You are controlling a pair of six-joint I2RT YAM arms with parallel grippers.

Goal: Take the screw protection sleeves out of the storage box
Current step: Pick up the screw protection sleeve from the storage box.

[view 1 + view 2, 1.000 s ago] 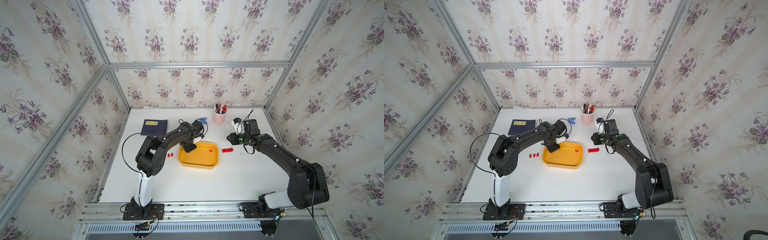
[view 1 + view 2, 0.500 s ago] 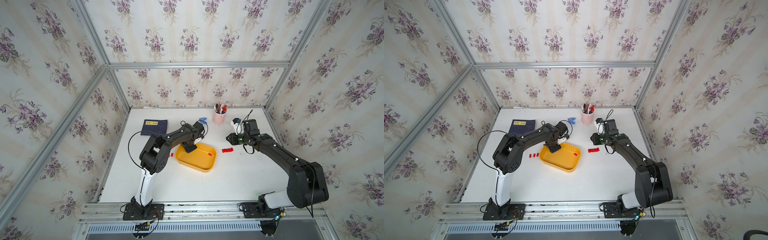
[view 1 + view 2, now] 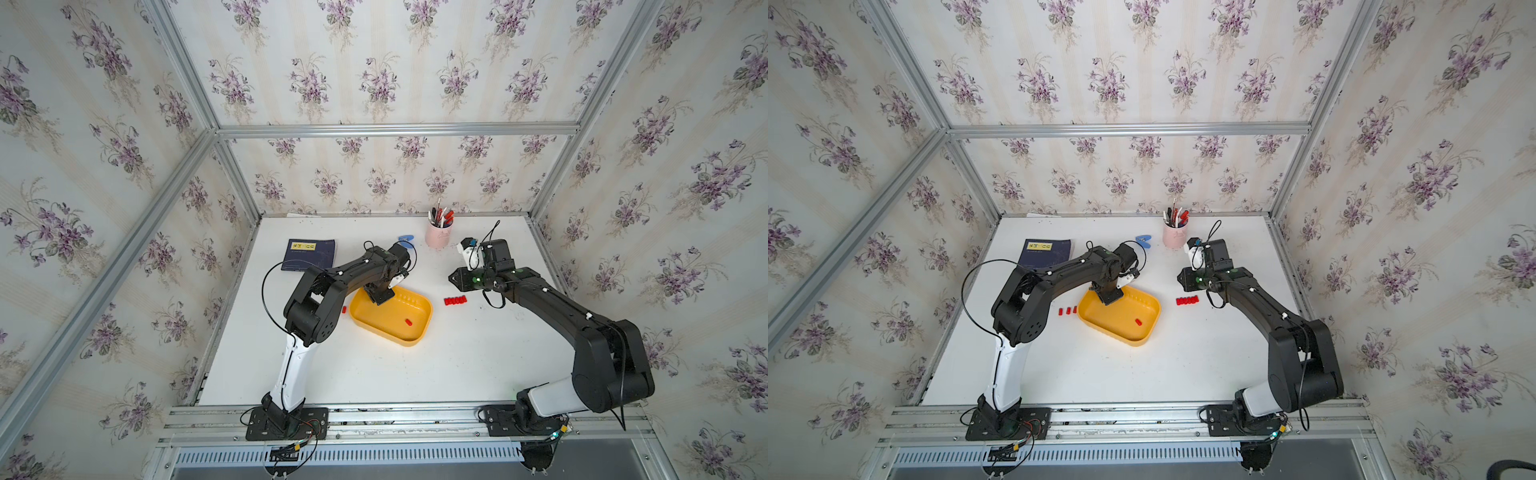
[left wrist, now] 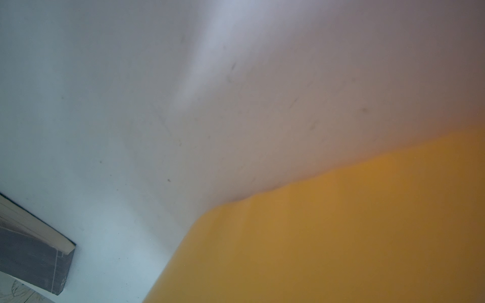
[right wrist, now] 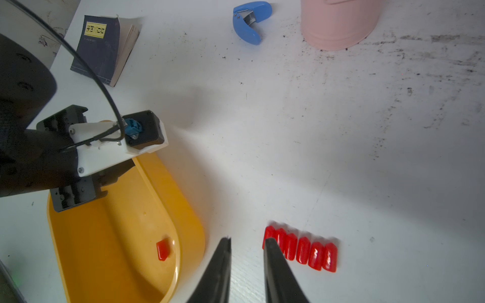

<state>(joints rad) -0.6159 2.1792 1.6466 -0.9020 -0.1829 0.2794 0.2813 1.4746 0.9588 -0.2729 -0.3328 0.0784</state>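
Screw protection sleeves (image 5: 301,249) are lying beside the storage box (image 3: 386,320), one sleeve (image 3: 408,321) inside. Left gripper (image 3: 380,296) is sitting at its far corner, jaws hidden; right gripper (image 5: 246,240) is hovering alongside, jaws apart and empty, needing a square descent.

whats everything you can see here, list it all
storage box: one, yellow-orange, mid-table
sleeve in the box: one, red, on its floor
sleeves in a row: six, red, on the table, right-arm side of the box
sleeves by the box: three, red, on the table, left-arm side
book: one, dark blue with a yellow label, far left
cup: one, pink, at the back, holding pens
clip-like tool: one, blue, near the cup
table: one, white
left gripper: black, down in the box's far corner, jaws hidden
right gripper: black, slightly open, empty, between box and row
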